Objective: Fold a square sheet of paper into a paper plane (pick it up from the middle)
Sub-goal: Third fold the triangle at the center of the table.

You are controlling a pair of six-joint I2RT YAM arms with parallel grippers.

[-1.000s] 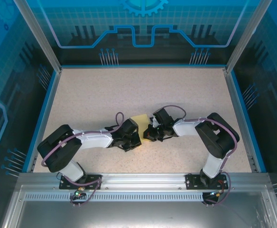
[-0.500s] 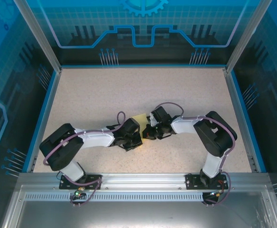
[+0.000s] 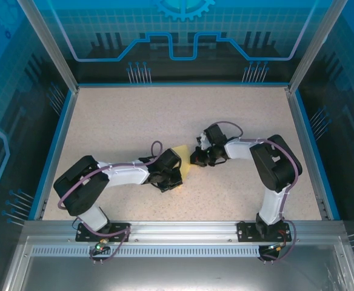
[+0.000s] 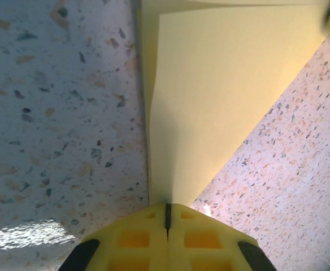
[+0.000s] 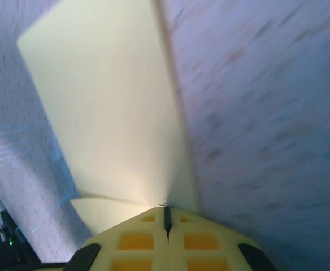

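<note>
Paper [image 3: 183,157]: pale yellow and plain. It is folded, so one layer lies over another.
Where the paper is: near the middle of the table [image 3: 134,115], between the two arms. From above, only a small yellow bit peeks out between the two black wrists.
Left gripper [image 4: 166,218]: its two yellow fingers are pressed together, with just a thin dark line between them. They pinch a narrow tip of the paper.
Paper by the left gripper: it gets wider as it goes away from the fingers. A second layer shows along its left side. It lies low over the speckled table.
Right gripper [image 5: 166,218]: its fingers are pressed together too. They pinch the paper at one edge.
Paper by the right gripper: a wide flap goes up and to the left. A smaller flap sticks out low on the left, beside the fingers.
Right wrist view: the table looks blurry here.
Arms: both reach in from the near side, and their wrists come close together at the paper.
</note>
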